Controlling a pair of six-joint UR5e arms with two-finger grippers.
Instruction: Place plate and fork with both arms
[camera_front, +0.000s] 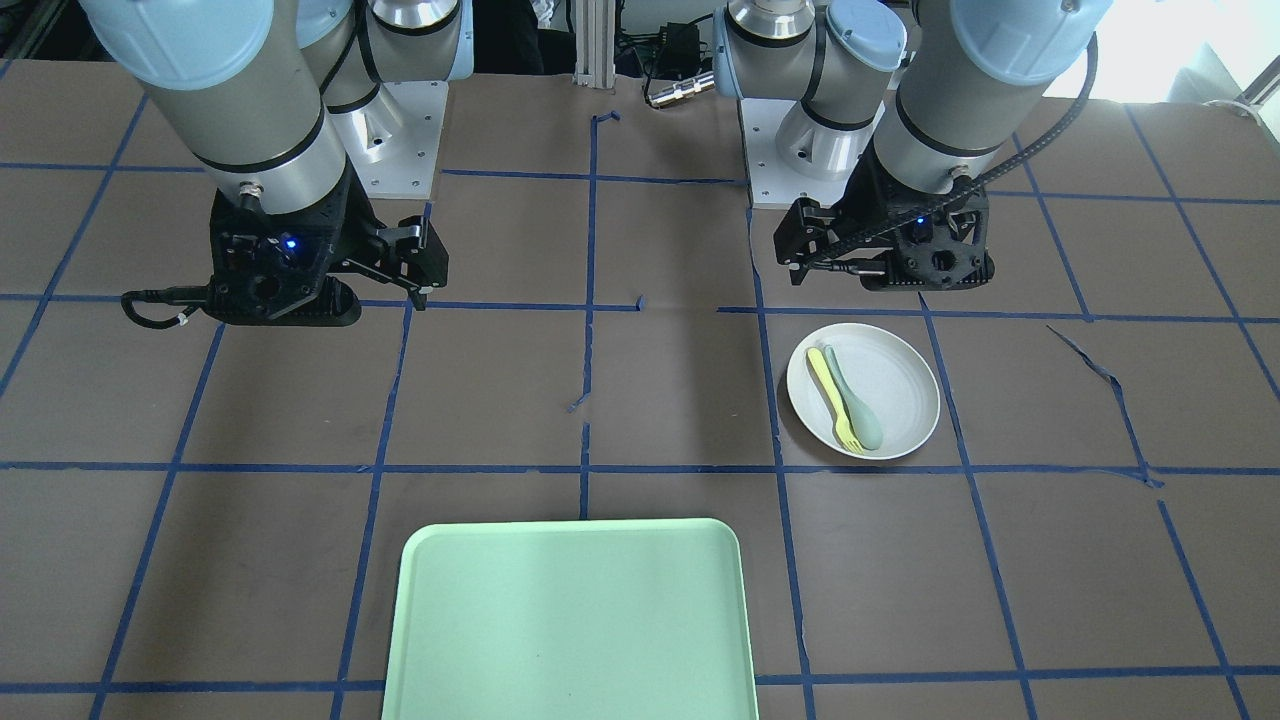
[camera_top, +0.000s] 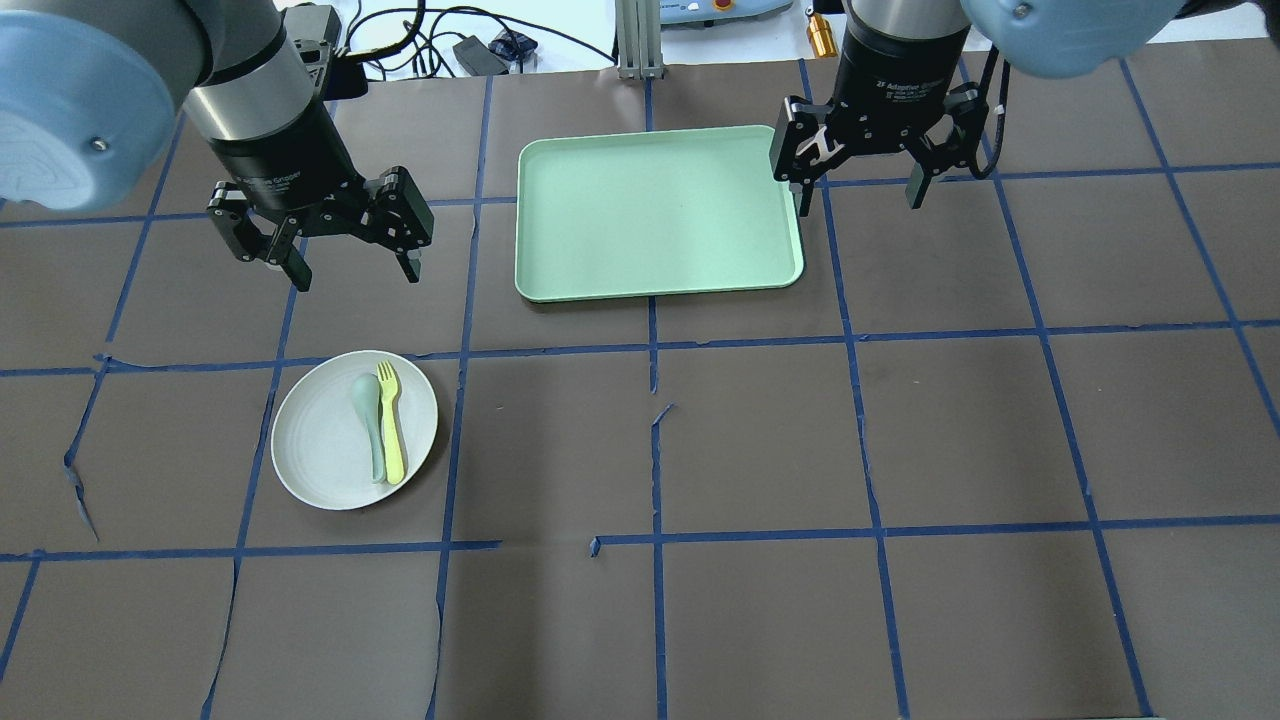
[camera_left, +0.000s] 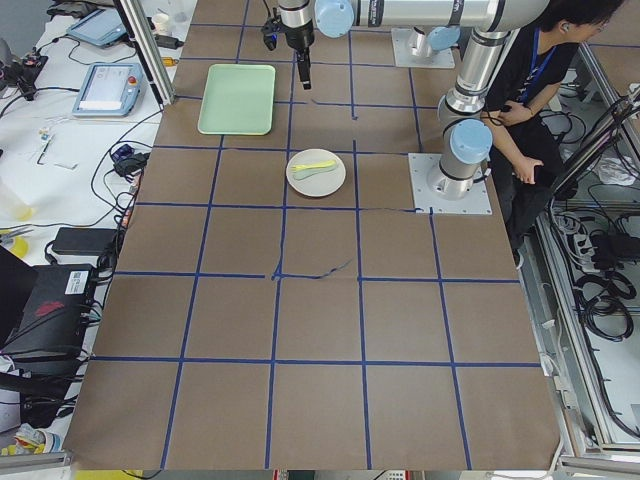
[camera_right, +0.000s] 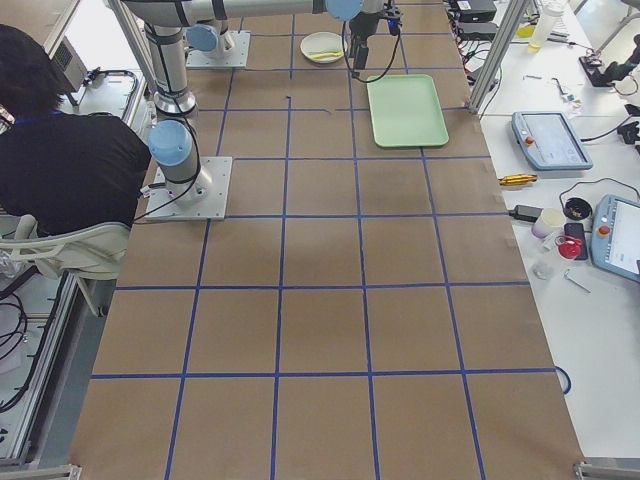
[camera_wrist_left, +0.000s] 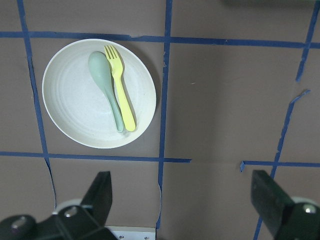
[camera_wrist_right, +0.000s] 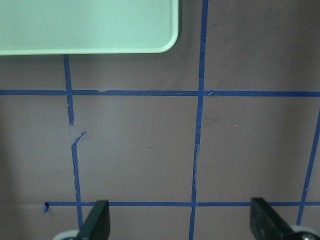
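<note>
The white plate (camera_top: 320, 440) lies on the table on my left side. The pale-yellow fork (camera_top: 392, 425) lies in it beside a grey-green spoon (camera_top: 372, 420). My left gripper (camera_top: 356, 275) hangs open and empty above the table, just beyond the plate. Its wrist view shows the plate (camera_wrist_left: 75, 105), the fork (camera_wrist_left: 122, 95) and the spoon (camera_wrist_left: 105, 80) ahead of the open fingers (camera_wrist_left: 100, 187). My right gripper (camera_top: 860, 200) hangs open and empty beside the right edge of the mint-green tray (camera_top: 660, 215), far from the plate.
The tray lies at the far middle of the table with nothing on it; its corner shows in the right wrist view (camera_wrist_right: 85, 25). Blue tape lines cross the brown table cover. A person (camera_left: 530, 90) sits by the robot base.
</note>
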